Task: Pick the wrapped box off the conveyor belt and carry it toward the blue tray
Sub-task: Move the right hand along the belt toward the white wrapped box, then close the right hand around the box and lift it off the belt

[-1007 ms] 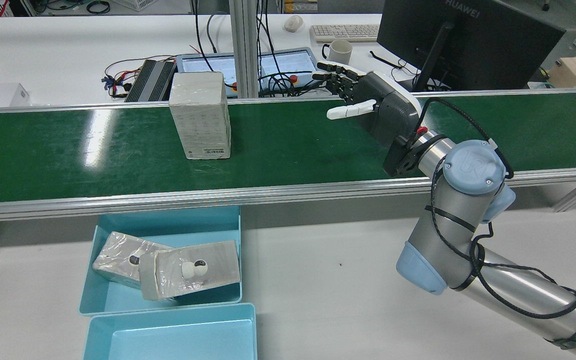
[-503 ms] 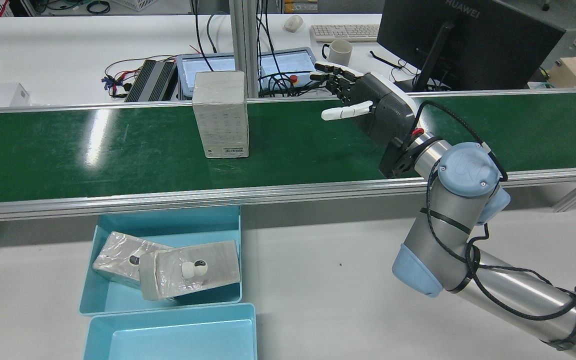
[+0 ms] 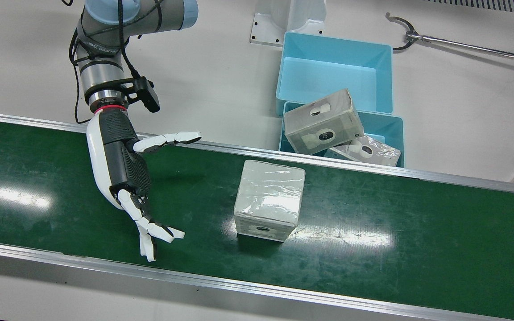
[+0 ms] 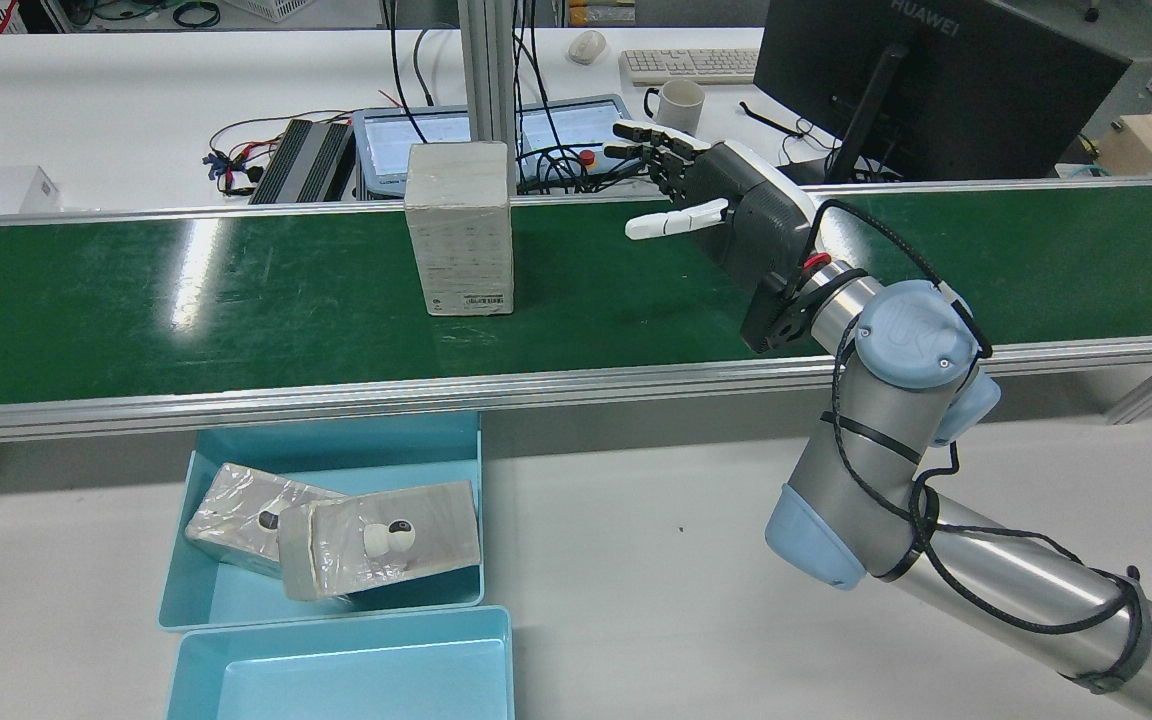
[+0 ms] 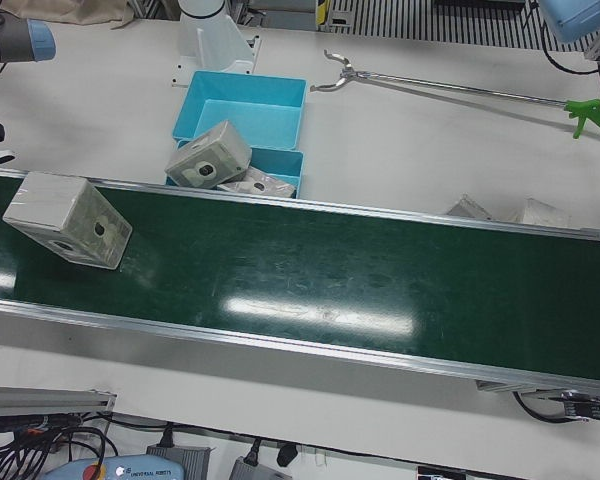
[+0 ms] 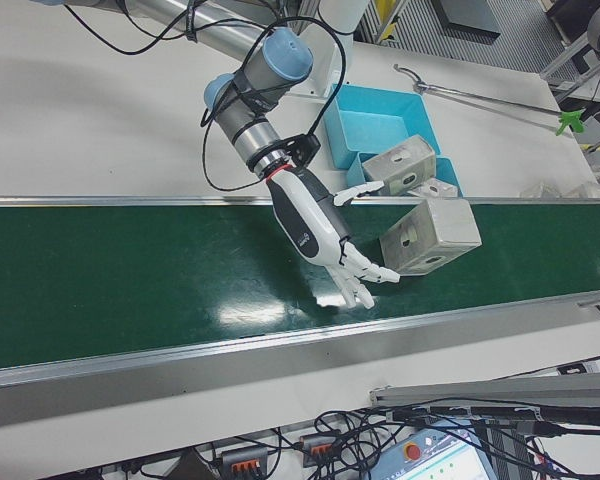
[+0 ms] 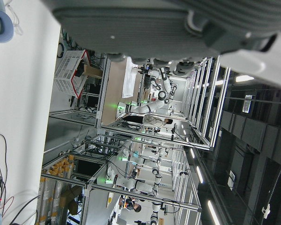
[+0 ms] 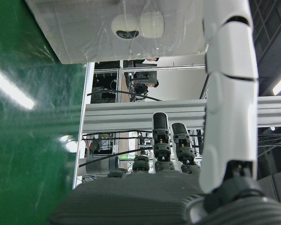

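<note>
The wrapped box stands upright on the green conveyor belt, apart from everything, with the right robot hand well to one side of it and level with its upper half; that robot hand holds nothing, its fingers spread toward the belt's far edge and its thumb splayed toward the near edge, so its open span already faces the box. The left robot hand appears only as a blurred casing at the top of its own camera's view, so its state cannot be told. The blue tray sits on the worktop below the near rail, already holding two wrapped boxes; a second, empty tray lies nearer still. To grasp well, the robot hand should probably let the box come between thumb and fingers, keep the palm square to the box's side, and close across its width; the film wrap looks slick, so a firm, low grip would likely guard against slipping or tipping.
</note>
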Controlling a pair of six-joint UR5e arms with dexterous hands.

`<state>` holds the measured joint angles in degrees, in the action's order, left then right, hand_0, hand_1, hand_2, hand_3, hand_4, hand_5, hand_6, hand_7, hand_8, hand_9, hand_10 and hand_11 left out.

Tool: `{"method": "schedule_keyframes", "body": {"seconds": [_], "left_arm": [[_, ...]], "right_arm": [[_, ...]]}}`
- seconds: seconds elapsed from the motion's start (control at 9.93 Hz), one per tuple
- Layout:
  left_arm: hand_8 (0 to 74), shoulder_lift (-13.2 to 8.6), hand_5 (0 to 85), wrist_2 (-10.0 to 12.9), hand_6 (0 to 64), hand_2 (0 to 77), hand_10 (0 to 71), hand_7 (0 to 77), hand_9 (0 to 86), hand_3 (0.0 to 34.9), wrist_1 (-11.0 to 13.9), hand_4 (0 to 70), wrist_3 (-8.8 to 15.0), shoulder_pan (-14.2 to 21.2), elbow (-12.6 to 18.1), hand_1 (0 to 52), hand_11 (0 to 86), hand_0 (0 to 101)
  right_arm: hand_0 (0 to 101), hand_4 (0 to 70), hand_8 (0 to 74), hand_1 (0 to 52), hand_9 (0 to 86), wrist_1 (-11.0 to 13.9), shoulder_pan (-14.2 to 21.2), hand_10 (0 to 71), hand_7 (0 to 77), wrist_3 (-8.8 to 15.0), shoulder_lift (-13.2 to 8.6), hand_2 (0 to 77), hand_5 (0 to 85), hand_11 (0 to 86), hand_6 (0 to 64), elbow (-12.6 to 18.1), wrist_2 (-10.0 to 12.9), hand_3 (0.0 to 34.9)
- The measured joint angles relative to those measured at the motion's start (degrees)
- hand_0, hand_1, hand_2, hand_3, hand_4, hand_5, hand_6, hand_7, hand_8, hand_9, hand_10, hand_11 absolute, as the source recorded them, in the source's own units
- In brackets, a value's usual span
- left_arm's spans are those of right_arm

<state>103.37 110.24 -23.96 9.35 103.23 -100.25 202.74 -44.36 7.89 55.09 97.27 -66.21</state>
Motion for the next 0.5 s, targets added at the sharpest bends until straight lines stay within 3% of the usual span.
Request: {"method": "schedule_keyframes", "body": {"seconds": [0.4,0.5], "left_arm": [[0.5,0.0,1.1,0.0,0.5,1.1,0.0,0.5,0.5,0.0,0.0,0.0,0.0,0.0,0.0,0.0,0.5,0],[0.5,0.0,1.1,0.0,0.5,0.5,0.0,0.5,0.5,0.0,0.0,0.0,0.0,0.0,0.0,0.0,0.5,0]], "right_arm": [[49,12.5,3.3,16.4,4.4,-0.13,3.11,0.0,22.9,2.6,-2.01,10.4,14.7,1.1,8.7,-1.08,4.15,0.0],[49,10.9,2.2,16.4,4.9,-0.14,3.31,0.0,20.2,3.0,-2.63,10.4,14.7,1.1,4.9,-1.76,4.74,0.0]]}}
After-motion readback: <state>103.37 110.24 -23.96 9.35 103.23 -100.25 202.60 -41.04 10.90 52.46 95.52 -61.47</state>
